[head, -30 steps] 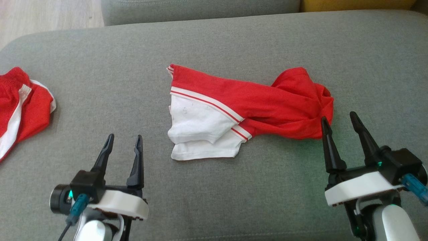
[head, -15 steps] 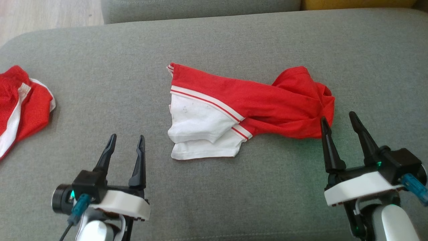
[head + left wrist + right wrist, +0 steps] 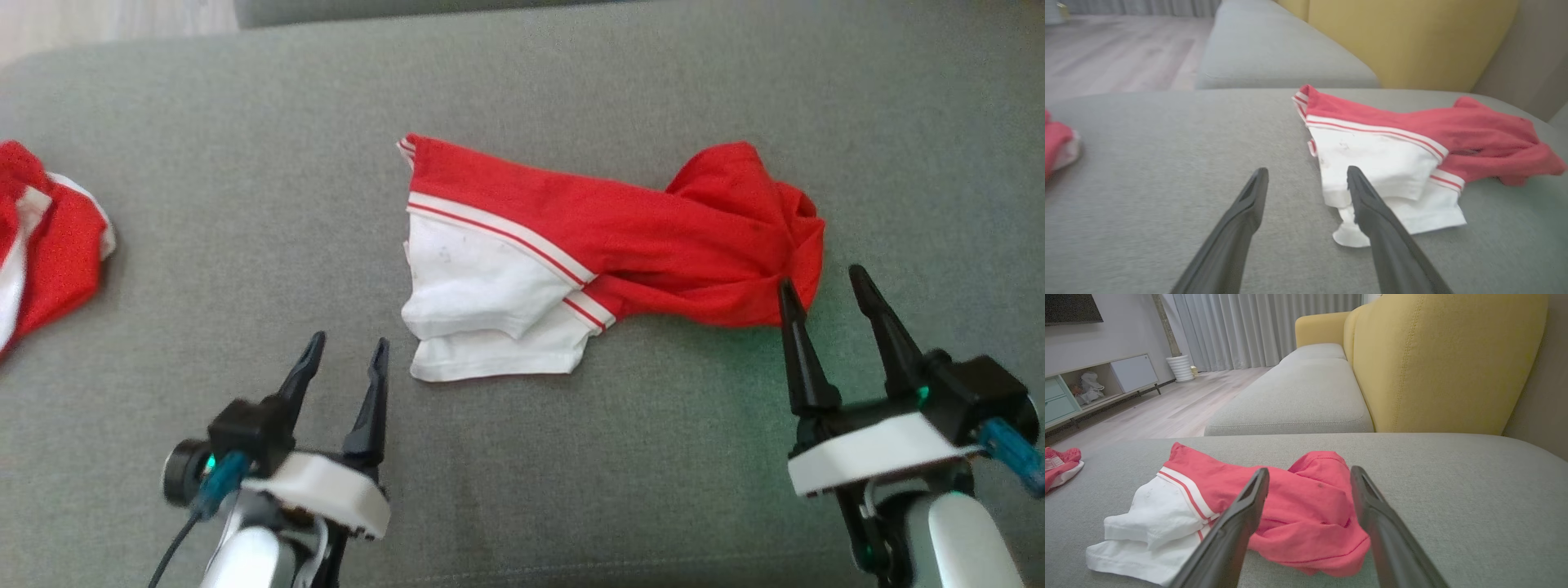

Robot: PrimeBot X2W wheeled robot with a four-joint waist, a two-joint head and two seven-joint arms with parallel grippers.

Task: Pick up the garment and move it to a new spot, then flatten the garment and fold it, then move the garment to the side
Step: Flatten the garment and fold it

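**Red-and-white garment on grey seat cushion; both grippers empty**

Garment (image 3: 604, 253): lies crumpled at the centre of the head view on the grey cushion (image 3: 245, 147). Its white end points towards 8 o'clock and its bunched red end towards 3 o'clock.

Left gripper (image 3: 349, 340): at 7 o'clock, fingers spread wide, holding nothing, tips near the white hem. (In the left wrist view one finger crosses in front of that hem's corner; contact cannot be told.)

Right gripper (image 3: 820, 278): at 4 o'clock, fingers likewise spread wide and empty. Its tips frame the bunched red end in the right wrist view.

Second red-and-white garment (image 3: 49, 245): at 9 o'clock on the same cushion, well apart and cut by the frame edge.

Surroundings, from the right wrist view:
- yellow backrest (image 3: 1445, 363) at 1 o'clock
- a further grey seat (image 3: 1290, 404) at 12 o'clock
- wooden floor (image 3: 1180, 404)
- pale curtain (image 3: 1257, 326) at 11 o'clock
- low cabinet (image 3: 1094, 384) at 10 o'clock
- white ribbed pot (image 3: 1180, 368) beside the curtain
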